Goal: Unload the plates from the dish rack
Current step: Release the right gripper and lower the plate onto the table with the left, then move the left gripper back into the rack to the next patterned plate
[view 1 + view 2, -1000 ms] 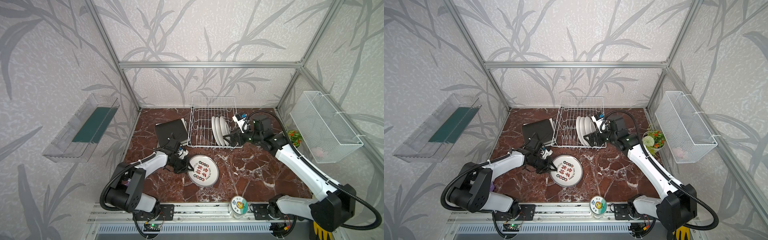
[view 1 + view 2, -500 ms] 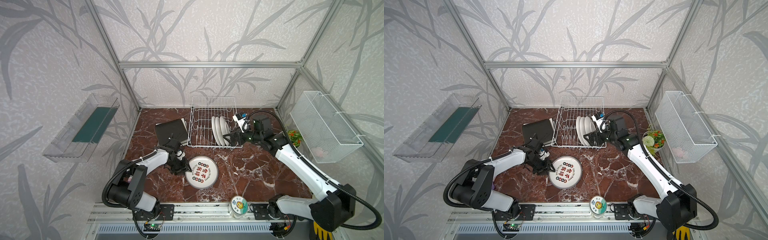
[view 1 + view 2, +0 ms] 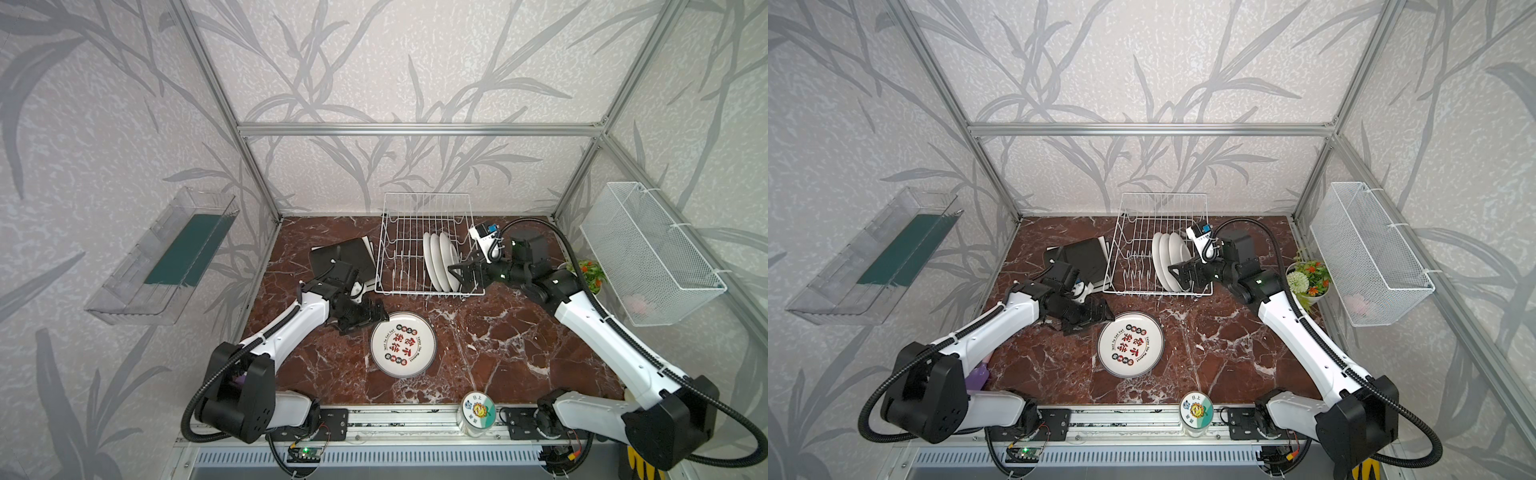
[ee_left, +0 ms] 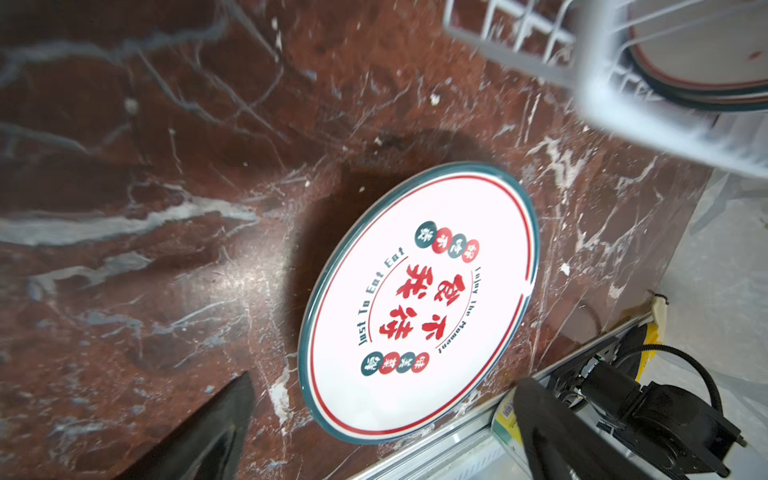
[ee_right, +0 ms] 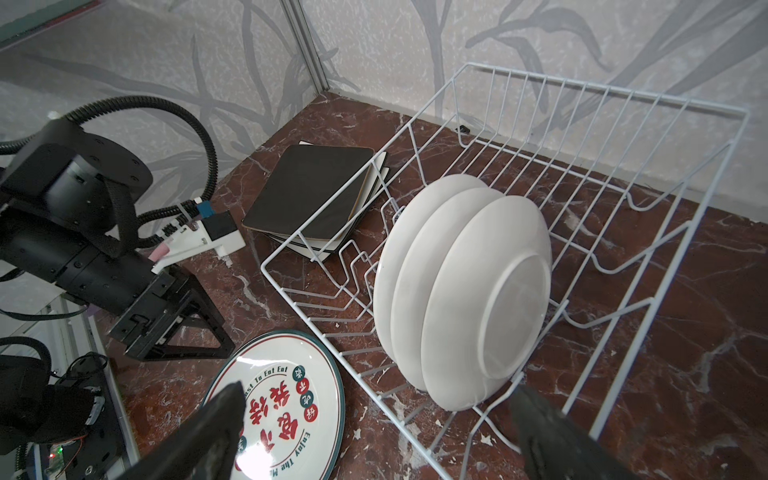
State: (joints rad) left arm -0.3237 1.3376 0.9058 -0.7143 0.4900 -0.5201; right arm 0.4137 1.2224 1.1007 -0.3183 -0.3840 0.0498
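1. Left gripper (image 3: pixel 367 322): fingers (image 4: pixel 216 424) are spread wide with nothing clamped between them, low over the red marble table (image 3: pixel 507 357).
2. Round plate (image 3: pixel 403 344), white face, teal rim, red ring and red characters: lies flat and face up on the table, outside the rack. It sits just ahead of the left fingertips and apart from them. In the left wrist view it fills the gap ahead of the two fingers.
3. Right gripper (image 3: pixel 458 276): fingers (image 5: pixel 208 432) are spread wide and hold nothing, at the rack's near corner.
4. Three round white plates (image 5: pixel 465 291): stand on edge, side by side in the rack's slots, backs turned to the right fingers. The nearest is straight ahead of the open fingertips. Whether a fingertip touches it cannot be told.
5. Dish rack (image 3: pixel 426 194), white wire: ahead of the right fingers and beyond the left fingers.
6. Square plates (image 5: pixel 307 191), a stack with a black one on top and paler edges below: flat on the table just beside the rack, behind the left gripper's wrist and well apart from its fingers.
7. Jar (image 3: pixel 478 409) with a flower sticker on its lid: at the table's front edge, well apart from both pairs of fingers.
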